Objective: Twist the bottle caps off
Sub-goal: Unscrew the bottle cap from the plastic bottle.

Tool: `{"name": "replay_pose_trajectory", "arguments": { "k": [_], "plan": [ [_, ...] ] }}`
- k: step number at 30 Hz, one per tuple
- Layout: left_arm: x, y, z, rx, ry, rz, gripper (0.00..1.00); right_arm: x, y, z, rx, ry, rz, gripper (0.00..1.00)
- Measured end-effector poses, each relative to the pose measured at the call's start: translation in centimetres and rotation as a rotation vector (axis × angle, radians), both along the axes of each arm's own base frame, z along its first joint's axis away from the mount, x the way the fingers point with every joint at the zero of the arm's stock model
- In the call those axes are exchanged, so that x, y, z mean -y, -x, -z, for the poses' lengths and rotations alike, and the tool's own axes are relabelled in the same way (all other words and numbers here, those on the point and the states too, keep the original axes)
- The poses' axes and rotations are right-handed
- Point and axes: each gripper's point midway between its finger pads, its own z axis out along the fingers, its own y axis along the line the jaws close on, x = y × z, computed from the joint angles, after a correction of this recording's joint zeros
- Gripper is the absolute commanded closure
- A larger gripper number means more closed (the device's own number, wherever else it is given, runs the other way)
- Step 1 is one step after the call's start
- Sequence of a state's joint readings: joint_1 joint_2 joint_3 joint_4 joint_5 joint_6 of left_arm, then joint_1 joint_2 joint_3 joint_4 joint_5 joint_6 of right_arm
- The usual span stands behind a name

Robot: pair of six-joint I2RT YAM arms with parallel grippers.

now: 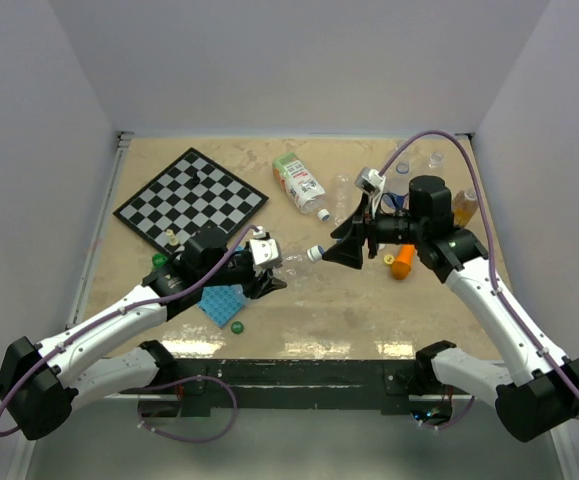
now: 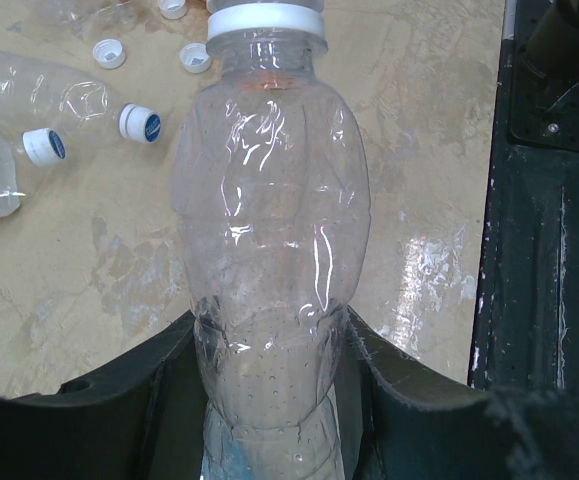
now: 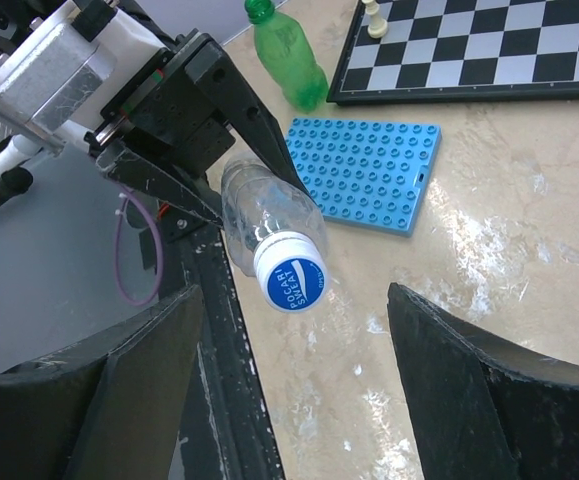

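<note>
My left gripper is shut on the lower body of a clear plastic bottle, which it holds above the table pointing right. The bottle's cap, white with a blue printed top, sits on the neck and also shows in the left wrist view. My right gripper is open just right of that cap. It faces the cap end-on, with a gap on both sides and no contact. A green bottle with a green cap stands near the chessboard.
Chessboard at back left, with a blue studded plate and a loose green cap near it. A labelled bottle, capped clear bottles and loose white caps lie mid-table. Orange carrot toy under my right arm.
</note>
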State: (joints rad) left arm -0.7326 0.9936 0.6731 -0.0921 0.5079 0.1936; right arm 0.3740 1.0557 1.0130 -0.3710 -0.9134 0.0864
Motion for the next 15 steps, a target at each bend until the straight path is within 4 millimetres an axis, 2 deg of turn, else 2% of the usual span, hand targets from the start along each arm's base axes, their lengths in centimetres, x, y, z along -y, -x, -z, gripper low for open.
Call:
{"name": "replay_pose_trajectory", "arguments": {
  "k": [10,15],
  "plan": [
    [0.0,0.0,0.0,0.000,0.000,0.000,0.98,-0.6,0.0,0.6,-0.026,0.007,-0.018,0.21],
    [0.0,0.0,0.0,0.000,0.000,-0.001,0.98,-1.3,0.2,1.3,-0.054,0.015,-0.043,0.24]
  ]
}}
